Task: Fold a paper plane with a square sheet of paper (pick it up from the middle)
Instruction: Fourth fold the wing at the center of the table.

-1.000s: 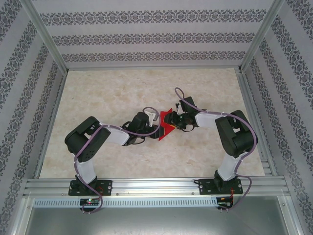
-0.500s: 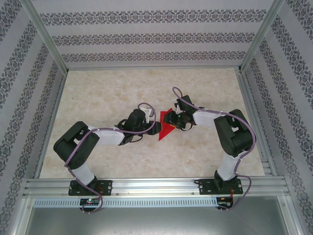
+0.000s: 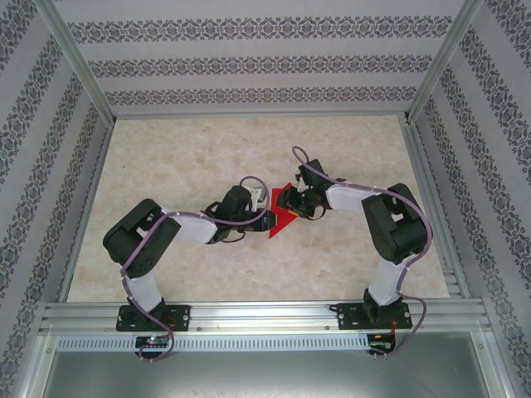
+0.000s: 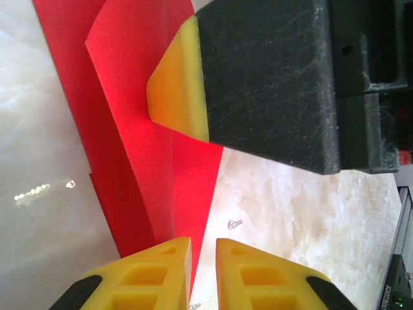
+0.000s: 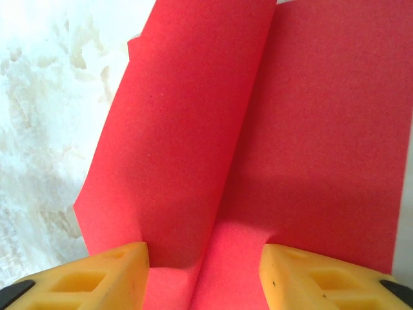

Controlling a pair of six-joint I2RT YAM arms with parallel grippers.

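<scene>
The square sheet of paper [image 3: 285, 222] is bright red and partly folded, lying mid-table between both grippers. In the left wrist view the paper [image 4: 129, 129] has raised flaps, and a pointed edge of it runs down into the narrow gap of my left gripper [image 4: 203, 261], hard against its left finger; bare table still shows through the gap. My left gripper [image 3: 266, 217] sits at the sheet's left edge. My right gripper [image 5: 203, 258] stands open, its fingertips set wide apart on the paper [image 5: 258, 129] on either side of a crease. One right fingertip [image 4: 173, 87] presses on a flap.
The marble-patterned tabletop [image 3: 199, 157] stretches away on all sides, bounded by aluminium rails [image 3: 265, 313] and patterned walls. A tiny screw-like speck [image 4: 235, 224] lies on the table just right of the paper.
My left gripper's jaws have narrowed around the paper's left edge while that arm's elbow swung out and back. The right gripper has barely shifted and stays on the paper.
</scene>
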